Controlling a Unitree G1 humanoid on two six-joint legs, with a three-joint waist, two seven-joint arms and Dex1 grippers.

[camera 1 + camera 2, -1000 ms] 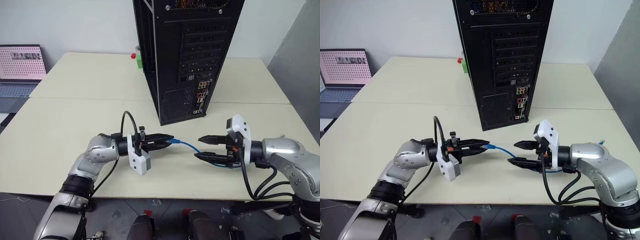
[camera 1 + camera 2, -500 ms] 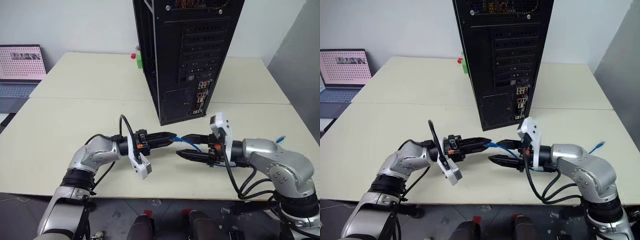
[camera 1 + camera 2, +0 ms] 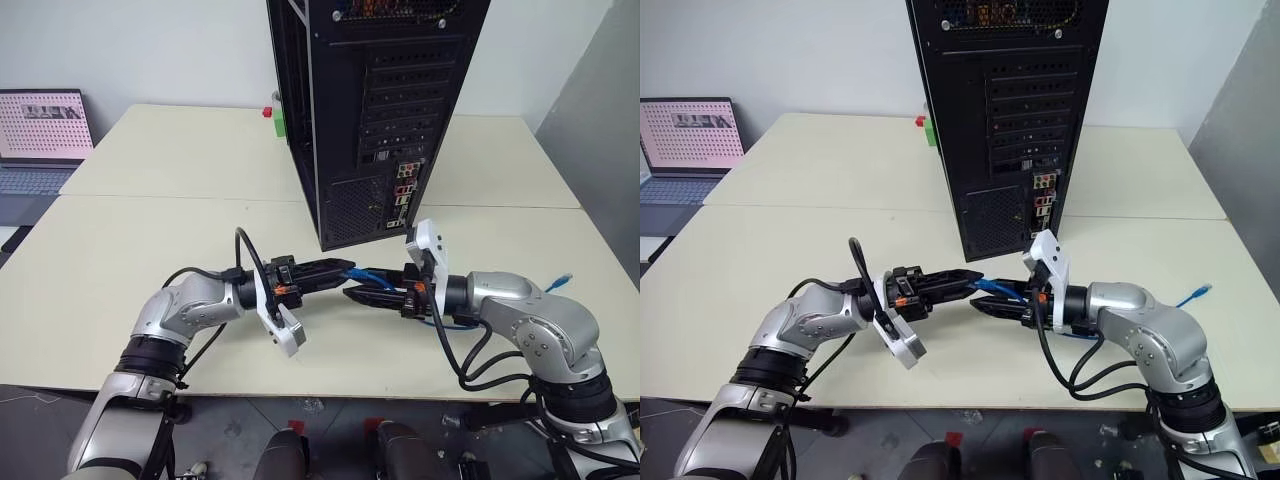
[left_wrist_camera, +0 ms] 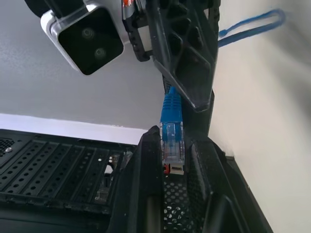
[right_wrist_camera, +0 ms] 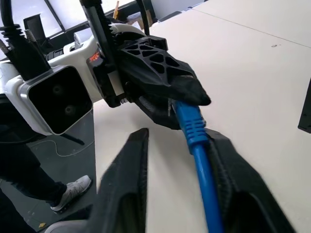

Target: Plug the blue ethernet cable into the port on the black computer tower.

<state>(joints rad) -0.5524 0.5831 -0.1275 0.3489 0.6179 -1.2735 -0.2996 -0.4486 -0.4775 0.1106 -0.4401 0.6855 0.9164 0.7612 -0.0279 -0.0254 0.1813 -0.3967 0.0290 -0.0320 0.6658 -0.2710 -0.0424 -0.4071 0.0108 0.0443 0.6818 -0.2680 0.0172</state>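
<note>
Nearest, the left claw (image 3: 340, 272) is clamped on the clear plastic plug end of the thin bright blue ethernet cable (image 3: 372, 277), held above the cream tabletop (image 3: 150, 250) and pointing toward the right arm. Facing it tip to tip, the right claw (image 3: 352, 294) has its two black fingers (image 5: 129, 179) set on either side of the blue cord just behind the plug boot; one finger touches the cord, a gap shows beside the other, so not fully closed. Cable runs on past the right arm; its far end (image 3: 563, 281) lies on the tabletop. Behind both claws stands the tall black metal computer tower (image 3: 380, 110), rear panel facing the robot, its connector cluster (image 3: 403, 192) low on the panel, well apart from the plug. Far left, a laptop (image 3: 40, 135).
</note>
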